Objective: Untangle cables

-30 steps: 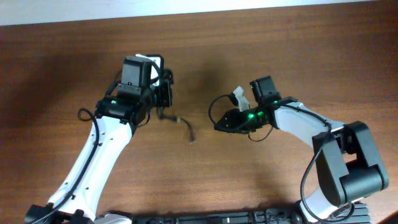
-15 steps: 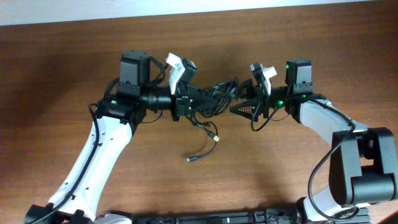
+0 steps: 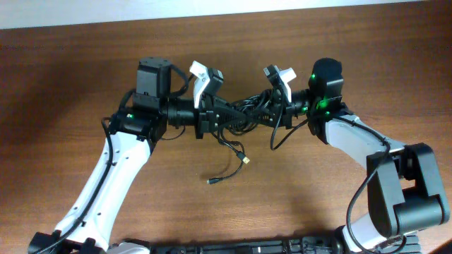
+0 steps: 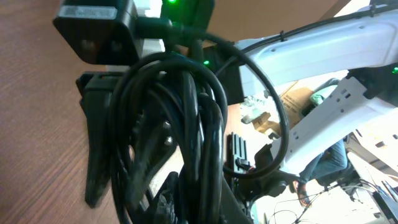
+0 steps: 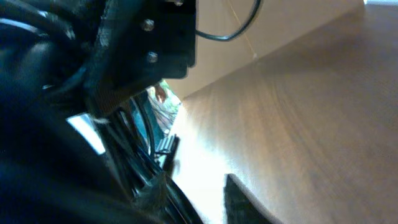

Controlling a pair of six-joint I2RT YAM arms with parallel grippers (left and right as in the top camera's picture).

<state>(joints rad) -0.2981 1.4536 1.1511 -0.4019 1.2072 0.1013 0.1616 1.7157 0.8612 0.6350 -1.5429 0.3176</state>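
The cables [image 3: 244,113] are a black bundle hanging in the air between my two grippers, above the middle of the table. My left gripper [image 3: 227,117] is shut on the bundle, which fills the left wrist view [image 4: 186,137]. My right gripper [image 3: 272,114] has its fingers open and pushed against the bundle's right side. In the right wrist view the cables [image 5: 140,180] lie by one finger, with a gap to the other. Two loose ends hang down to the table, one with a metal plug [image 3: 244,159] and one thin end [image 3: 210,182].
The wooden table [image 3: 339,42] runs all around the arms. The right arm's own thicker wire [image 3: 274,141] loops below its wrist. The right wrist camera housing [image 4: 93,25] sits close in front of the left wrist camera.
Over the last second both arms lifted and turned toward each other with the bundle raised off the table. In the last half second the right gripper moved left into the bundle.
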